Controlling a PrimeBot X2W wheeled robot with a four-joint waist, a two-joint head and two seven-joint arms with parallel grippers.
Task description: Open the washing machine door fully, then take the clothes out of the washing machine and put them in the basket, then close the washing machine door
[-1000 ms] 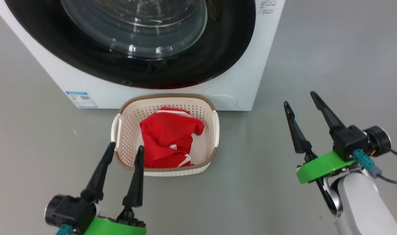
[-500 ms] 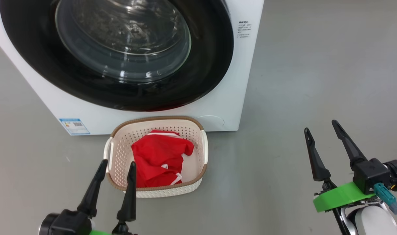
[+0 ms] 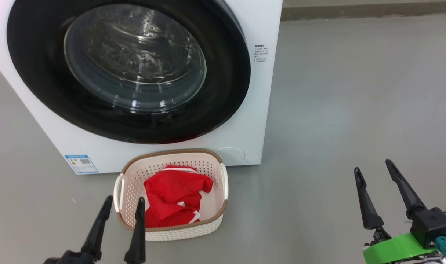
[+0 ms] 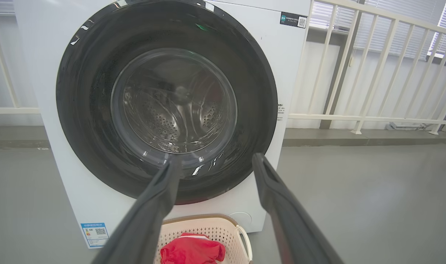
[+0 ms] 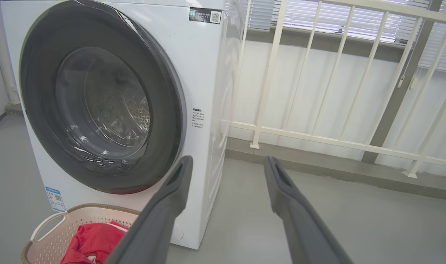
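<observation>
Head view, round black-rimmed glass door [image 3: 129, 69] shut on white boxy washing machine [image 3: 259, 110], bright red fabric clothes [image 3: 173, 200] in cream perforated plastic basket [image 3: 171, 151], left tool [image 3: 125, 199] and right tool [image 3: 372, 166] spread, empty.

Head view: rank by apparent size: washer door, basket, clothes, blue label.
1. washing machine door, by far the largest, cropped at the top edge
2. basket
3. clothes, lying inside the basket
4. blue label, smallest
The basket is nearer the camera than the door, but the order is still clear.
</observation>
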